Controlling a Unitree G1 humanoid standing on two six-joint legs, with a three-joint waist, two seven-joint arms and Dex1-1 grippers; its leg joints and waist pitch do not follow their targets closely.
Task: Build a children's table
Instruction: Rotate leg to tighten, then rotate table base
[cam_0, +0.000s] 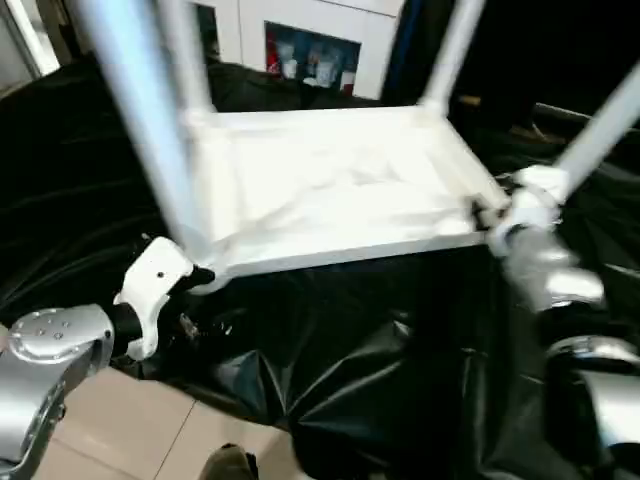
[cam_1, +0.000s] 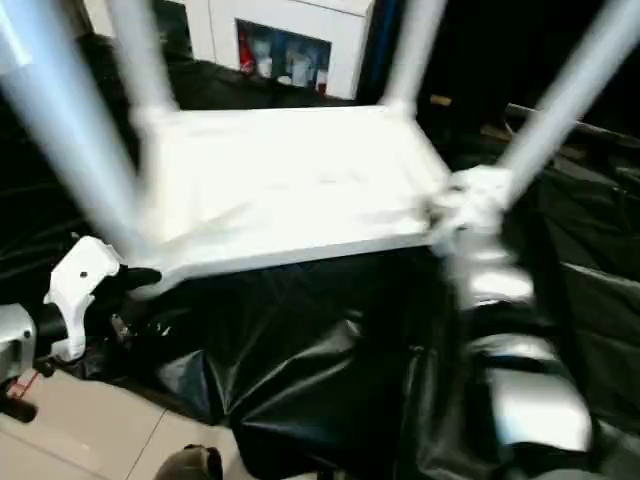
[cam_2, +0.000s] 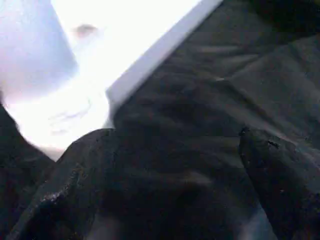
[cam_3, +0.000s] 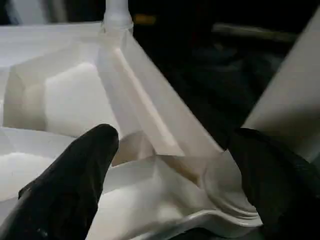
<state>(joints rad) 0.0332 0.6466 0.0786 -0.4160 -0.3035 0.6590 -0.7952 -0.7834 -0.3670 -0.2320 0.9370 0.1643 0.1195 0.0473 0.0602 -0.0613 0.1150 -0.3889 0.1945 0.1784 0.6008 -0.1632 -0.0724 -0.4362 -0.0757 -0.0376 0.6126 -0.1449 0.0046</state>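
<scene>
Children's table (cam_0: 330, 190) lies upside down in front of you on crinkled, glossy black sheeting (cam_0: 330, 370), its white plastic top down and its ribbed underside facing up. Four white tapered tube legs rise from the round corner sockets: the near-left leg (cam_0: 140, 110) and near-right leg (cam_0: 600, 130) lean toward you, the two far ones stand behind.

Nearest you, on the left, your left gripper (cam_0: 195, 280) sits at the near-left corner of the top, just beside the base of that leg. Its black fingers (cam_2: 280, 185) stand wide apart over the sheeting and hold nothing. Pale floor tiles (cam_0: 130, 430) show below the sheet's near edge.

On the right, your right gripper (cam_3: 170, 165) is at the near-right corner socket (cam_3: 225, 185). Its two black fingers are spread wide, one on each side of the socket and the ribs that run into it; whether they touch the plastic, you cannot tell.

Beyond the table, a white cabinet (cam_0: 300, 40) stands against the far side with small items in an open niche.
</scene>
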